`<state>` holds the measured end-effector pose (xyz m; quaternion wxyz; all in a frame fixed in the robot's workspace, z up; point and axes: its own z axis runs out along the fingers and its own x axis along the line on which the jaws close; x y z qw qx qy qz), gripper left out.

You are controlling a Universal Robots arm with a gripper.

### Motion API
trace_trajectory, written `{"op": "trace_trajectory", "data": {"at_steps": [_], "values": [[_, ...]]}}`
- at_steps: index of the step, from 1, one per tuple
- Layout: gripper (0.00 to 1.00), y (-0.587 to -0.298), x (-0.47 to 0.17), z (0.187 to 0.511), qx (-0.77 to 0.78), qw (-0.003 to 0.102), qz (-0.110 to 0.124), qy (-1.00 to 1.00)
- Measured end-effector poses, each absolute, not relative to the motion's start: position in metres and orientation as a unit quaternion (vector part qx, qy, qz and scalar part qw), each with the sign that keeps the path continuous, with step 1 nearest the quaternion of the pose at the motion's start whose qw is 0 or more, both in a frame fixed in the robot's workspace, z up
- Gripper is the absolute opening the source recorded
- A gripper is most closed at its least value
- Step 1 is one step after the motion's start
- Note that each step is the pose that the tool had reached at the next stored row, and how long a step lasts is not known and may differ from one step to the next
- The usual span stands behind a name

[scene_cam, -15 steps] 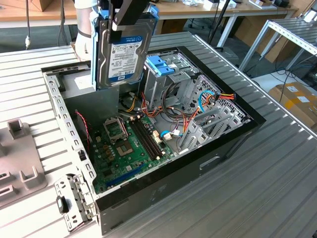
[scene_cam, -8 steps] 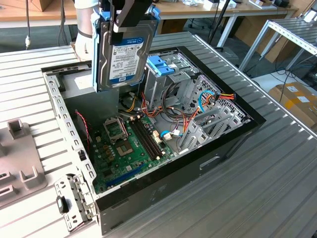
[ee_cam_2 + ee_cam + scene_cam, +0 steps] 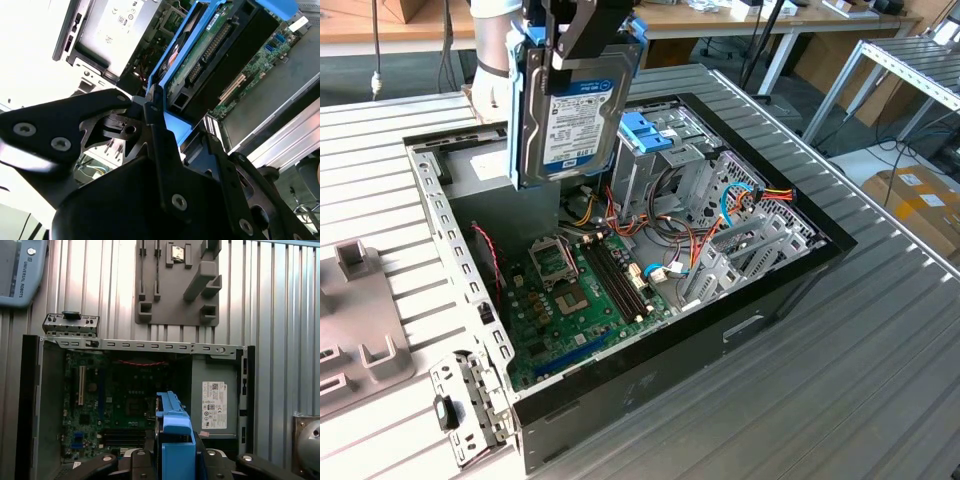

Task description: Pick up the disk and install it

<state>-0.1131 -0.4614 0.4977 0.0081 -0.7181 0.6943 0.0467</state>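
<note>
disk (image 3: 570, 115) upright, hanging above open computer case (image 3: 740, 335) | gripper (image 3: 582, 45) clamped on disk's blue carrier, top edge | risk: snagging on loose cables (image 3: 617, 212) inside case if lowered tilted; slipping, grip near the top only
</note>
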Motion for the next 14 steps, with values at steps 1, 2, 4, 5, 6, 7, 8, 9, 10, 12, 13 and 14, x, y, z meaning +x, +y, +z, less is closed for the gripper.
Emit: {"op": "trace_trajectory", "data": {"at_steps": [1,2,4,5,6,7,8,9,10,12,13,14], "values": [[0.37,-0.4622,-0.1131,0.4977,-0.718,0.008,0.047,0.694],[0.37,-0.463,-0.1131,0.4977,-0.718,0.008,0.047,0.694],[0.37,-0.4649,-0.1131,0.4977,-0.718,0.008,0.047,0.694],[0.37,-0.4665,-0.1131,0.4977,-0.718,0.008,0.047,0.694],[0.37,-0.4671,-0.1131,0.4977,-0.718,0.008,0.047,0.694],[0.37,-0.4677,-0.1131,0.4977,-0.718,0.008,0.047,0.694],[0.37,-0.4683,-0.1131,0.4978,-0.718,0.008,0.047,0.694],[0.37,-0.4687,-0.1131,0.4978,-0.718,0.008,0.047,0.694],[0.37,-0.4694,-0.1131,0.4977,-0.718,0.008,0.047,0.694],[0.37,-0.4703,-0.1131,0.4977,-0.718,0.008,0.047,0.694],[0.37,-0.4708,-0.1131,0.4977,-0.718,0.008,0.047,0.694],[0.37,-0.4713,-0.1131,0.4977,-0.718,0.008,0.047,0.694]]}}
